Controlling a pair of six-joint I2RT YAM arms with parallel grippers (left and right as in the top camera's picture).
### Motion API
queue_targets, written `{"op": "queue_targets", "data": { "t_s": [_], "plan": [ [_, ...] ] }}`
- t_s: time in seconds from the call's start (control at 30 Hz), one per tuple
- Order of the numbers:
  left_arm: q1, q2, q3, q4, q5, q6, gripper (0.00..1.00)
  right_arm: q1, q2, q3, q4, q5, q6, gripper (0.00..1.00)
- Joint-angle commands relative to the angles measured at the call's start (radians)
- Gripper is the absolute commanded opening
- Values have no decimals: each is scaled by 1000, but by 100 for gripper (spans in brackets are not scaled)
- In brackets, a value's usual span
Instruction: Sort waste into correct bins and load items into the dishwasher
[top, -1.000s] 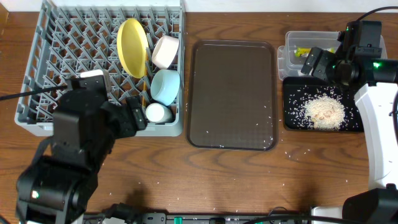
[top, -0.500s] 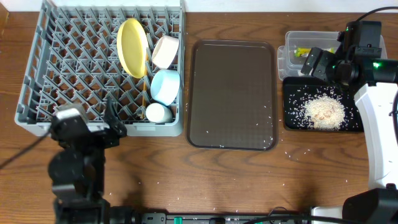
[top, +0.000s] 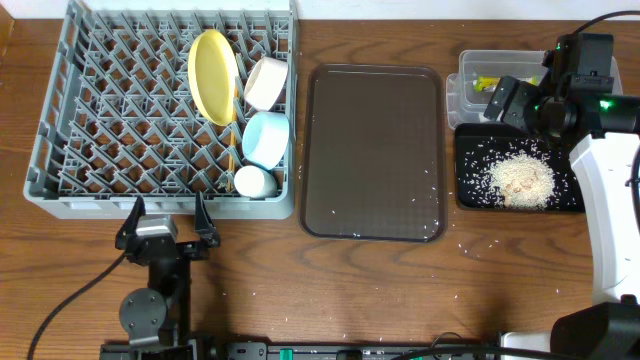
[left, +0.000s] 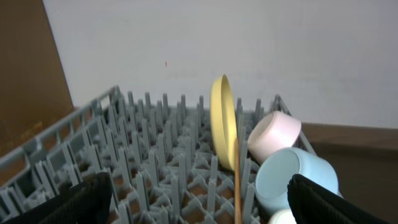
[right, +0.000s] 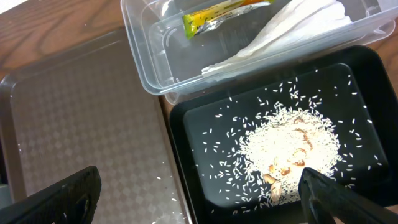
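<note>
Facing the near edge of dish rack (top: 60, 205), left gripper (top: 166, 222) gapes.

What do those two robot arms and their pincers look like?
Mostly black. The left arm trails a black cable; the right arm has a white segment and a green light. The left gripper and right gripper have two black fingers each.

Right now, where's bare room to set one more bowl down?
The dish rack is bare left of the yellow plate. The brown tray, between rack and black tray, is nearly bare. Crowded: rack's right edge, with bowls and cup.
</note>
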Motion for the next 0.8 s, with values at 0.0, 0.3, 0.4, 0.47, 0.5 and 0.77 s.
{"op": "queue_targets", "data": {
  "t_s": [0.0, 0.3, 0.4, 0.47, 0.5, 0.77],
  "plan": [
    [4, -48, -47, 34, 13, 35, 92, 12, 1, 6, -2, 10, 13, 99],
    [-32, -50, -127, 44, -7, 58, 92, 12, 1, 6, -2, 10, 13, 99],
    [-49, -50, -148, 14, -13, 58, 92, 12, 1, 6, -2, 10, 13, 99],
    [-49, -50, -148, -12, -13, 58, 92, 12, 1, 6, -2, 10, 13, 99],
    [-49, -50, -148, -21, -14, 58, 92, 12, 1, 6, -2, 10, 13, 99],
    [-49, -51, -148, -79, -10, 61, 92, 12, 1, 6, -2, 10, 13, 99]
  ]
}}
